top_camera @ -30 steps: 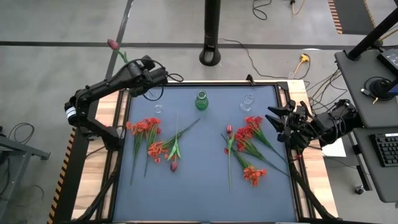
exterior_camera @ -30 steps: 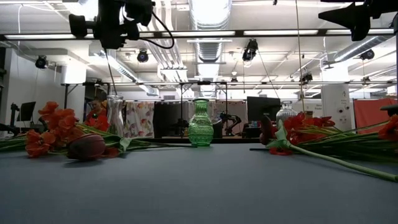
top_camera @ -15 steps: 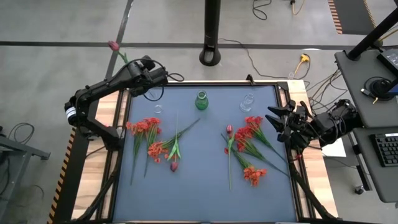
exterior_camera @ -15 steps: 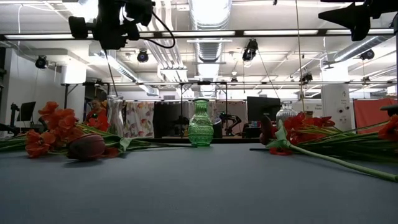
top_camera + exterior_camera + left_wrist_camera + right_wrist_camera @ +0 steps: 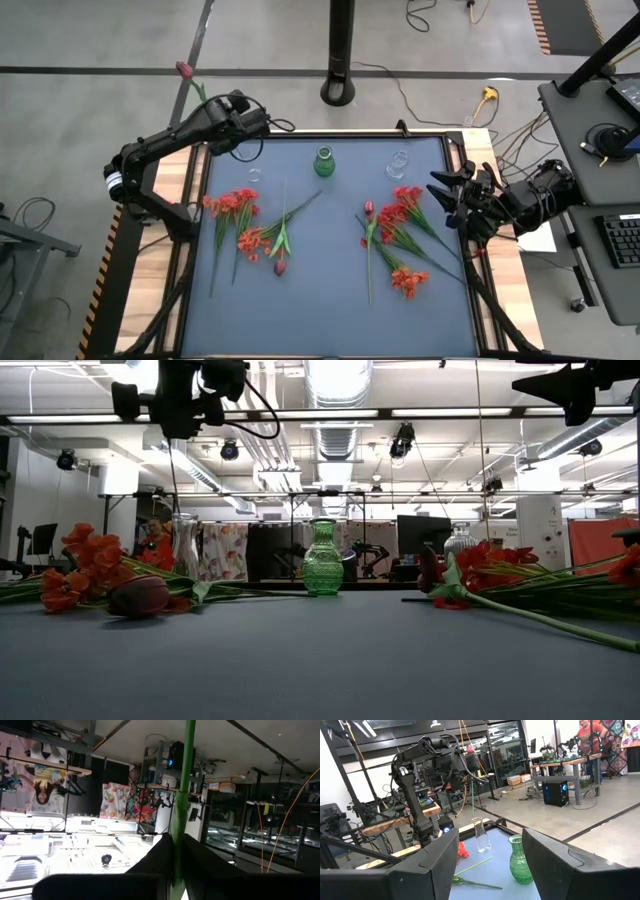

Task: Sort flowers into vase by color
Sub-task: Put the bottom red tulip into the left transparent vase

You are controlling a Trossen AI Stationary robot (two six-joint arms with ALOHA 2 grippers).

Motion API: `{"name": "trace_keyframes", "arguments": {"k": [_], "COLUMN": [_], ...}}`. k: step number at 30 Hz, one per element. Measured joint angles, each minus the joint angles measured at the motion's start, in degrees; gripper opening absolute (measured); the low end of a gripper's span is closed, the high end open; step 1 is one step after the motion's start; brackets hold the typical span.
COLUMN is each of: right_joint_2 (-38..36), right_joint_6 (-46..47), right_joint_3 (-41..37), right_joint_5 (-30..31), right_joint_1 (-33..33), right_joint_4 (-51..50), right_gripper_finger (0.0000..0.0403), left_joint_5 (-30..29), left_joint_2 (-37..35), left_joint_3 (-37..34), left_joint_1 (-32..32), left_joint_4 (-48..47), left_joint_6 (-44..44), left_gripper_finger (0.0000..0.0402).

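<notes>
My left gripper point(image 5: 218, 108) point(image 5: 177, 840) is raised over the table's far left corner, shut on a maroon tulip point(image 5: 183, 70) point(image 5: 470, 749). The tulip's green stem point(image 5: 472, 790) hangs toward the mouth of a clear vase point(image 5: 254, 174) point(image 5: 479, 835). A green vase point(image 5: 324, 162) point(image 5: 322, 558) and a second clear vase point(image 5: 398, 165) stand along the far edge. Red and orange flowers lie flat in a left group point(image 5: 240, 225) and a right group point(image 5: 395, 235). My right gripper point(image 5: 445, 200) waits open at the right edge, beside the right group. My left gripper pinches the tulip's green stem point(image 5: 179, 827) between its two fingers, which lie across it and come about level from the table's left. The tulip is lifted clear and upright, bud on top. Its lower stem point(image 5: 178, 480) hangs over the clear vase point(image 5: 185, 545); whether it reaches inside, I cannot tell.
A maroon tulip point(image 5: 280, 265) lies at the near end of the left group and another point(image 5: 368, 208) at the far end of the right group. Bare blue mat point(image 5: 320, 300) lies between the groups and toward the near edge. A person point(image 5: 585, 735) stands far off in the room.
</notes>
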Motion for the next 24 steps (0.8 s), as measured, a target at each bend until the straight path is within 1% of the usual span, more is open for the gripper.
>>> {"name": "trace_keyframes", "arguments": {"k": [10, 18, 24], "right_joint_2": [0.0, 0.0, 0.0], "right_joint_6": [0.0, 0.0, -1.07], "right_joint_3": [0.0, 0.0, 0.0], "right_joint_5": [0.01, -0.02, -0.35], "right_joint_1": [0.0, 0.0, 0.0], "right_joint_4": [0.0, 0.02, 0.0], "right_gripper_finger": [0.021, 0.021, 0.021], "left_joint_5": [-0.05, 0.26, 1.72], "left_joint_2": [0.0, 0.0, 0.0], "left_joint_3": [0.0, -0.02, -0.12], "left_joint_1": [0.0, -0.09, -0.09], "left_joint_4": [0.47, 2.71, 2.75], "left_joint_6": [-0.09, -0.11, -0.11], "left_gripper_finger": [0.0016, 0.0016, 0.004]}}
